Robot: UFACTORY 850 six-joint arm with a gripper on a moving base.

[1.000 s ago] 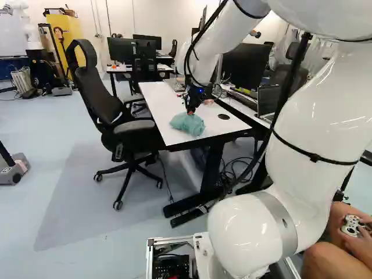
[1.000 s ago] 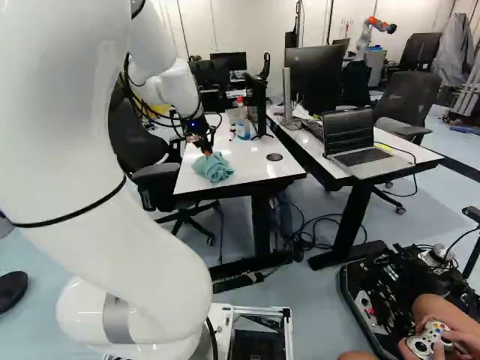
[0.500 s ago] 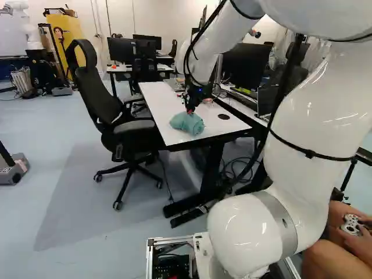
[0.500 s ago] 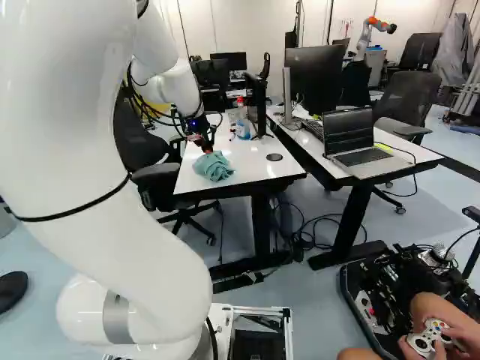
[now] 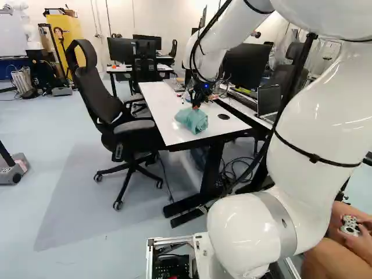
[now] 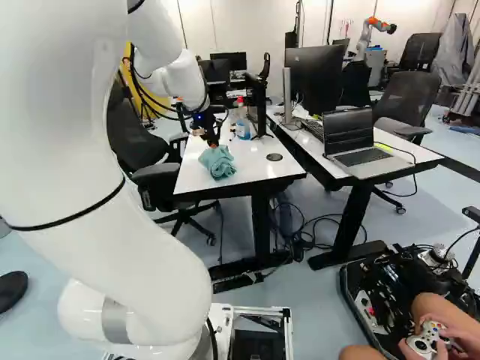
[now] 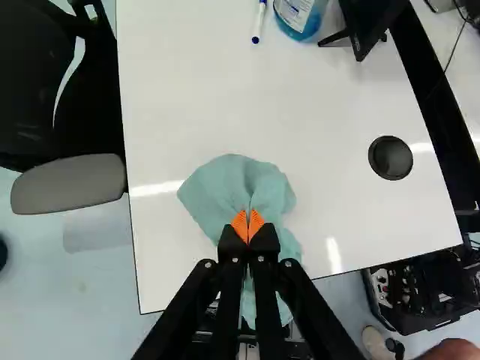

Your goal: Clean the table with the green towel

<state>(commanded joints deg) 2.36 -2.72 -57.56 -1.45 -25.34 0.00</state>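
The pincer (image 7: 248,229) is pinching the bunched green towel (image 7: 232,184) between its tips; the towel is hanging above the white desk (image 7: 225,105), left of the black cable hole (image 7: 391,157) in the base views. Carrying the towel is probably the step in hand; the next move is likely calling for setting it down beside the hole and letting go. Beyond the hole, away from the base, a blue bottle (image 7: 302,16), a marker (image 7: 259,21) and a black stand (image 7: 364,22) are blocking a full pass; the bottle is risking a knock.
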